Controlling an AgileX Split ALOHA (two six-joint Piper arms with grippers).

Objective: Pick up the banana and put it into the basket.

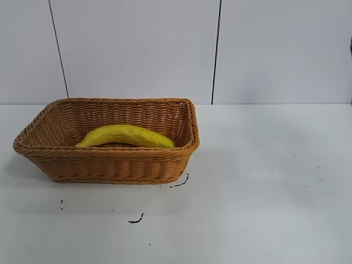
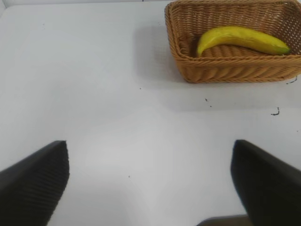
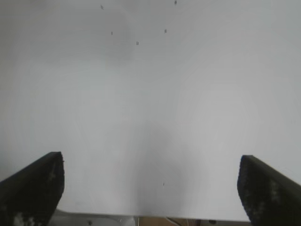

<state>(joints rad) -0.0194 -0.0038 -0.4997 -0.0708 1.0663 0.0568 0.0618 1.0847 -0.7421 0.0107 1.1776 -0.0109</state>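
The white table point(image 1: 264, 181) fills the lower half of the exterior view, with pale wall panels behind it. A few dark specks and squiggles mark the surface in the lower left, just in front of the basket.

The basket point(image 1: 110, 165) sits at the left of centre in the exterior view, square to the camera, its flaring wicker sides rising to a braided rim. In the left wrist view it shows at the upper right of the frame point(image 2: 221, 70), well apart from that arm.

And there is the banana point(image 1: 126, 136), lying inside the basket, stretched along its length with the curve arching upward and both ends low against the weave. The left wrist view confirms it point(image 2: 242, 40): fully within the walls, nothing hanging over the rim. It rests there because the basket floor and the near wall cradle it. By my reading the job is done.

Neither arm appears in the exterior view, so both look pulled back out of the way. The left gripper point(image 2: 150, 188) hangs over bare table, its dark fingers point(image 2: 33, 183) spread wide at the lower corners of its wrist view, holding nothing. The right gripper point(image 3: 150, 188) does the same over empty white surface, fingers point(image 3: 33, 188) set wide and empty.
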